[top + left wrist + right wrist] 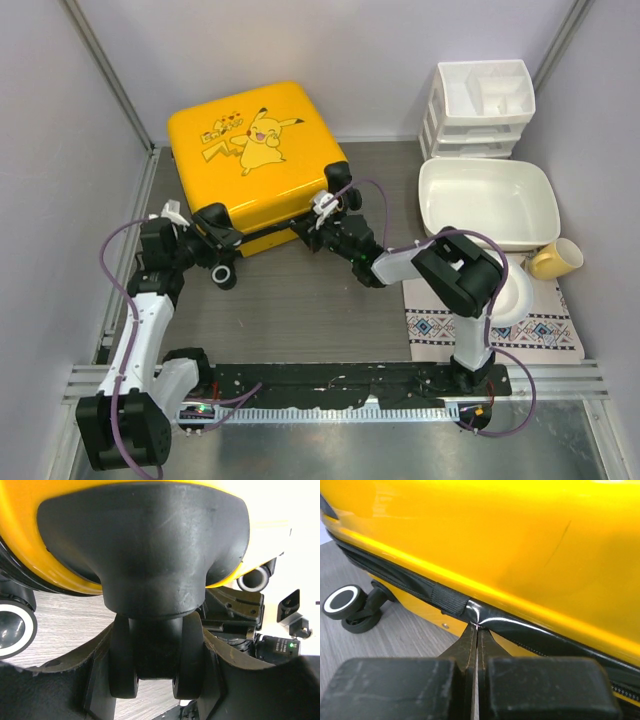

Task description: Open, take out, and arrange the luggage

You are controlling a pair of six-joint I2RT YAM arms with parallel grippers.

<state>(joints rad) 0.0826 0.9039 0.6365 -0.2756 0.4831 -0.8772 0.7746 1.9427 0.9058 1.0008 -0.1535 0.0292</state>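
- Looking down from the top camera, I see the luggage (255,150) lying flat at the far-left part of the counter (300,300), with its cartoon print facing up and its wheels toward the near edge.
- My left tool (213,228) sits at the near-left corner of the luggage, on the black wheel housing (145,555).
- On the left wrist camera, the double caster (156,655) hangs between the fingers (65,685). They look to be closed in against both of its sides.
- My right tool (322,212) is at the near-right corner of the luggage, against the black zipper band (420,582).
- On the right wrist camera, its fingers (395,690) are nearly together, pinching a fold of the glossy black band, which creases at the fingertips.
- One more wheel (342,602) shows to the left in that view, resting on the grey counter.
- I cannot tell how far the zipper has been run.
- A white basin (487,200) stands along the right edge, well apart from the luggage.
- A white drawer organizer (478,105) sits just behind the basin in the far-right corner.
- A yellow mug (555,260) rests near the basin's near-right corner, beside a patterned mat (500,330).
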